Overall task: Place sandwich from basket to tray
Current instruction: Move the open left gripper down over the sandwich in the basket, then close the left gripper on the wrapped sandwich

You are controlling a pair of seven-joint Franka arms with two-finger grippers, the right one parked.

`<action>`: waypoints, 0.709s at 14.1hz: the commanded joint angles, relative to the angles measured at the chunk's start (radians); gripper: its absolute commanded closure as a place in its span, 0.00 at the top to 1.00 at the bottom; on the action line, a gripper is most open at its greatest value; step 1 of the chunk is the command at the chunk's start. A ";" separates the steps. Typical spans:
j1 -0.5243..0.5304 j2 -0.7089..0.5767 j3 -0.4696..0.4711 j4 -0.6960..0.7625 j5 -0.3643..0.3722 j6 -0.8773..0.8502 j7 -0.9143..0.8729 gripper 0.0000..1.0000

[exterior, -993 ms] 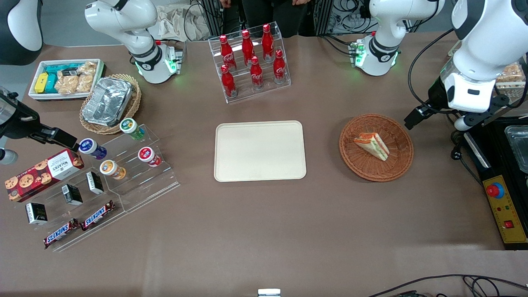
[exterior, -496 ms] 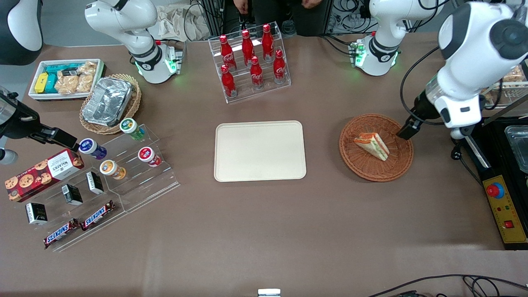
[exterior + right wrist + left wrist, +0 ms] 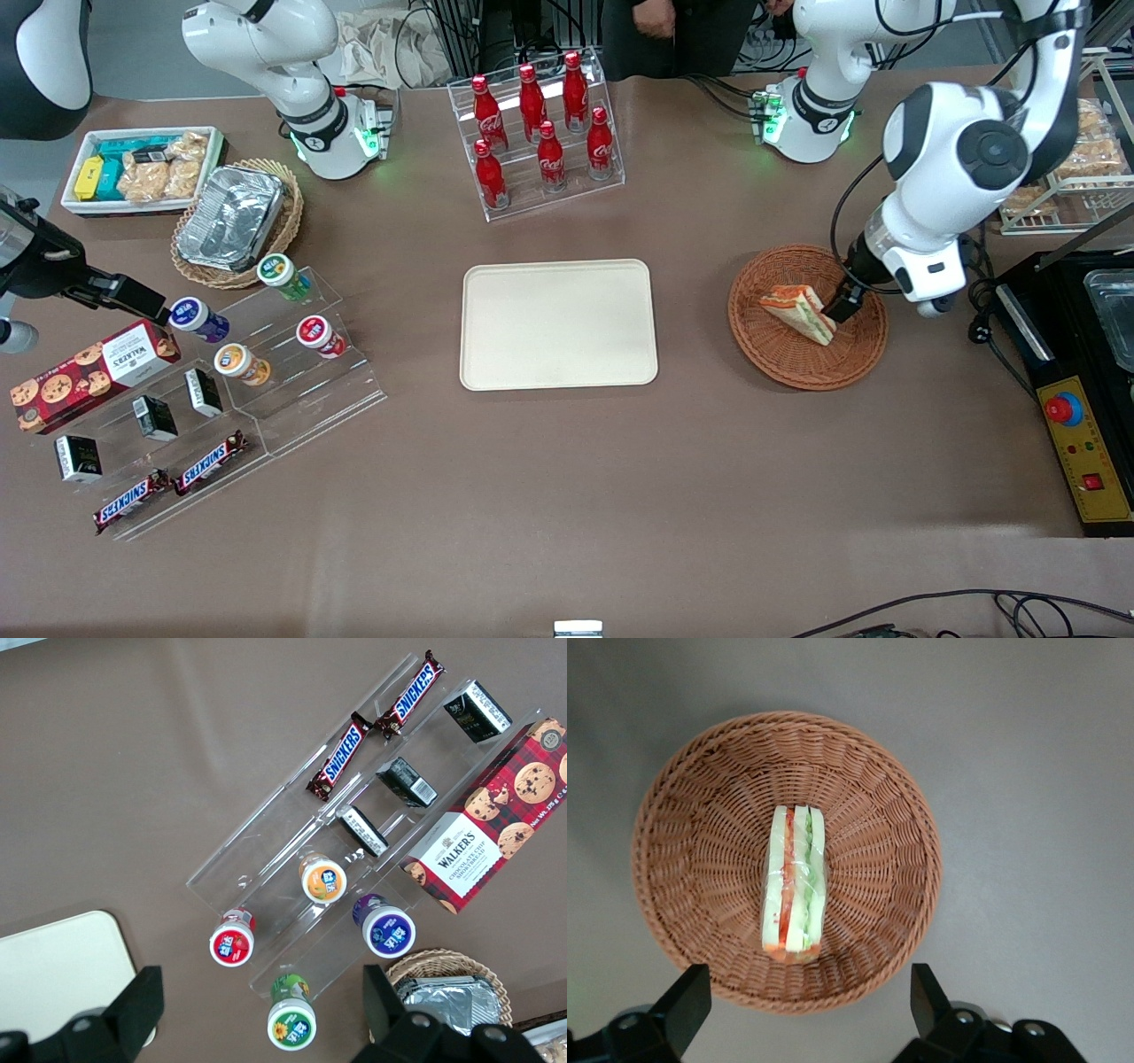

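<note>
Approach step: my tool [image 3: 806, 1010] hovers over the basket [image 3: 864, 354], fingers spread wide, empty. Next I descend and straddle the sandwich [image 3: 794, 883]; the tray [image 3: 558, 323] waits at the basket's 9 o'clock.

claw [image 3: 806, 1010] base cut off

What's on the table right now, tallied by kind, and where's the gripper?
Red bottles: 6
Round tubs: 4
Snickers bars: 2
Small black boxes: 3
Cookie box: 1
Baskets: 2
Tray: 1
Sandwich: 1
Total: 20
Gripper open above the sandwich basket.
</note>
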 commanded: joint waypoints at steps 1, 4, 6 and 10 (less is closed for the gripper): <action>-0.031 -0.003 0.002 -0.067 0.002 0.081 -0.011 1.00; -0.040 0.031 0.002 -0.117 0.002 0.167 -0.009 1.00; -0.042 0.045 0.002 -0.165 0.004 0.248 0.003 1.00; -0.042 0.115 0.002 -0.174 0.002 0.314 0.003 1.00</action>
